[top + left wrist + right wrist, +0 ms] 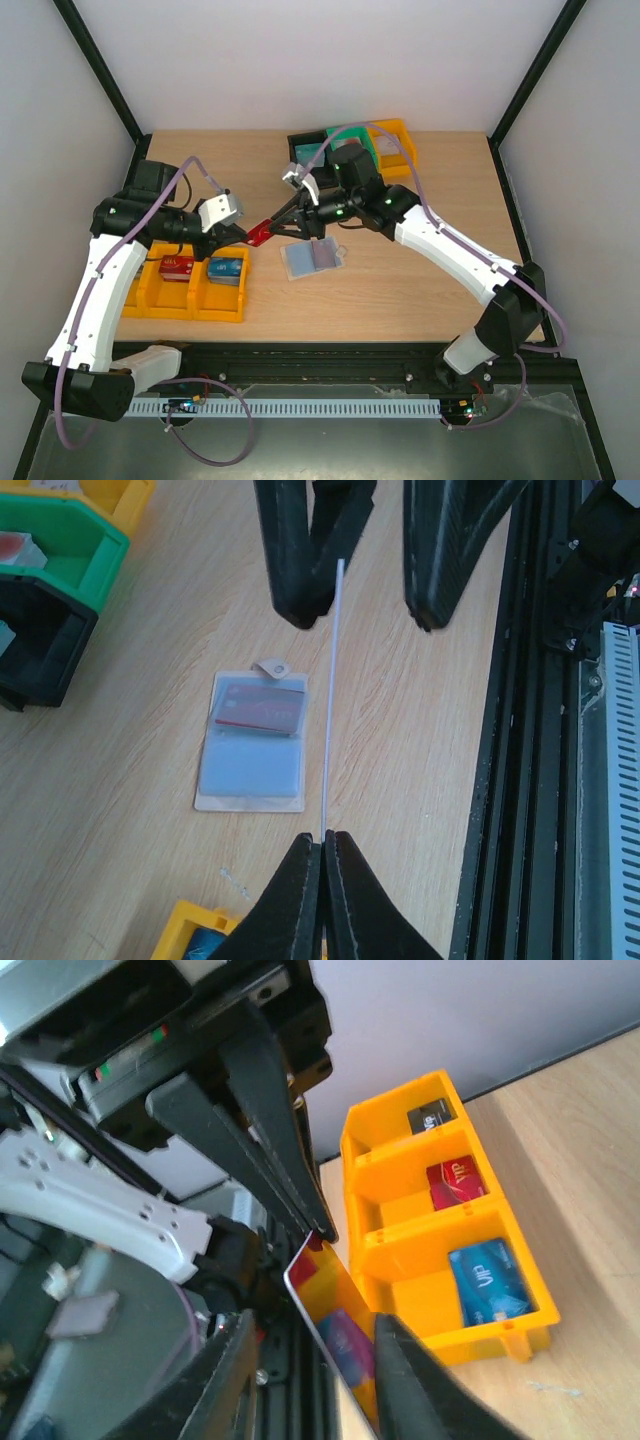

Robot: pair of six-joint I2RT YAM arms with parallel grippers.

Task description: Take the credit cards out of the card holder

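card (pixel 259 233): red | card holder (pixel 313 259): blue-grey inside | bin (pixel 160 297): yellow

White "VIP" lettering stands on a red rectangular plastic card (pixel 455 1182) in the middle compartment of a yellow plastic bin (pixel 410 1228). Pale "VIP" lettering stands on a blue rectangular plastic card (pixel 490 1280) in the next compartment. The white mark on a dark grey plastic card (pixel 432 1118) is too small to read. Print on the thin red card held in mid-air (pixel 260 233) is blurred.
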